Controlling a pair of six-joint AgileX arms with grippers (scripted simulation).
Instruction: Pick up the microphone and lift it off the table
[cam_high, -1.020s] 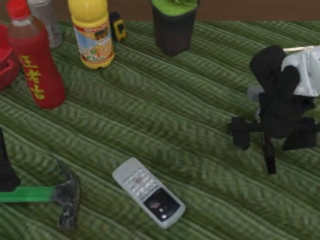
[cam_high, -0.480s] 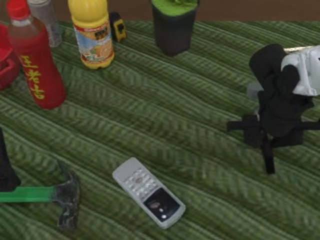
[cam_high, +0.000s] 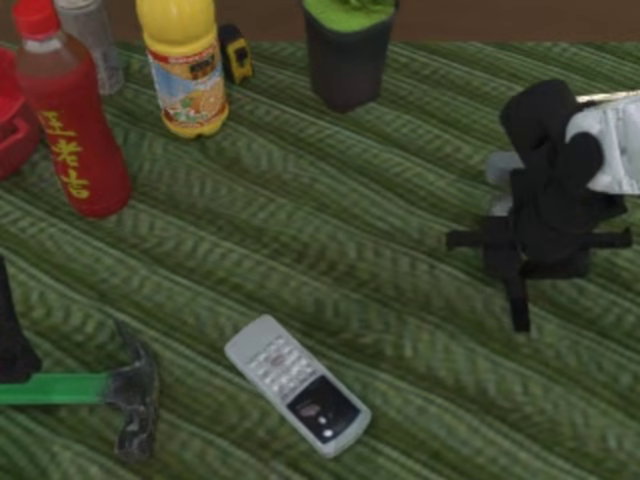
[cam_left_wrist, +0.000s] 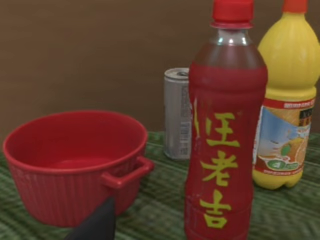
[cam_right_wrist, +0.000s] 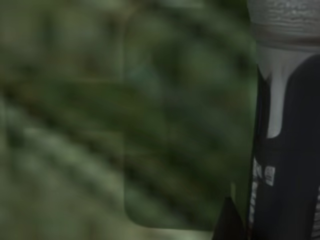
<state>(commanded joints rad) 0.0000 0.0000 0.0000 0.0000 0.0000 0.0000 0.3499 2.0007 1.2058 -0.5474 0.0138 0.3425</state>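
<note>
Right gripper (cam_high: 520, 255) was clenched on the slim black-handled microphone (cam_high: 518, 300), mesh head silver-grey, near the ribbed green table's (cam_high: 330, 230) right edge. Left gripper was partly visible; red bottle (cam_left_wrist: 225, 130) bore yellow characters.

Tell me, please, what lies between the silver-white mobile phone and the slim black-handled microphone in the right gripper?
Only bare green ribbed cloth of the table separates the phone and microphone, as the top view shows.

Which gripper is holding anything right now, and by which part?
The right gripper holds the microphone, gripping the black handle just below the silver head. The left gripper is partly in view.
</note>
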